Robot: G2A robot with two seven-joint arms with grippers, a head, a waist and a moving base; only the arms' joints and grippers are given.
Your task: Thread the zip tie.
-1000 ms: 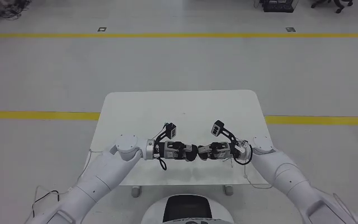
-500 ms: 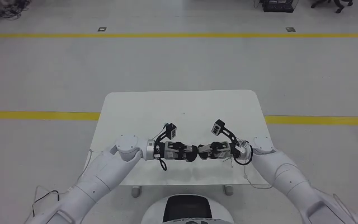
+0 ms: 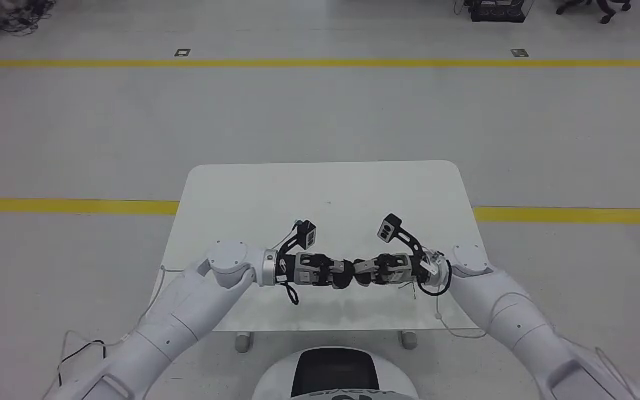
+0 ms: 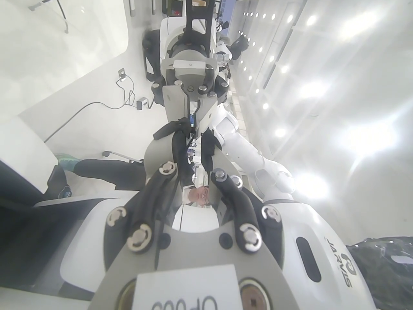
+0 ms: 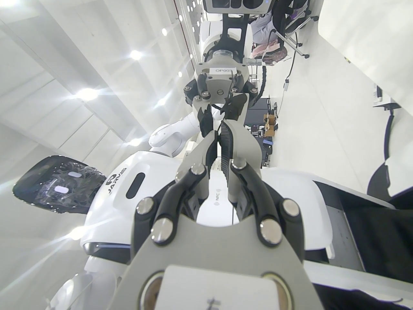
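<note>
the zip tie shows as a thin black strand where the two claws meet tip to tip, above the near half of the worktop. the right claw is pinched together; whether the left claw grips, we cannot tell. we judge the strand could miss its head if either wrist drifts, or buckle if pushed.

My workplace, a robot lab or test hall, pale floor with yellow lines across the frame, white table at centre, cables upper left, ceiling lights, office chair.
</note>
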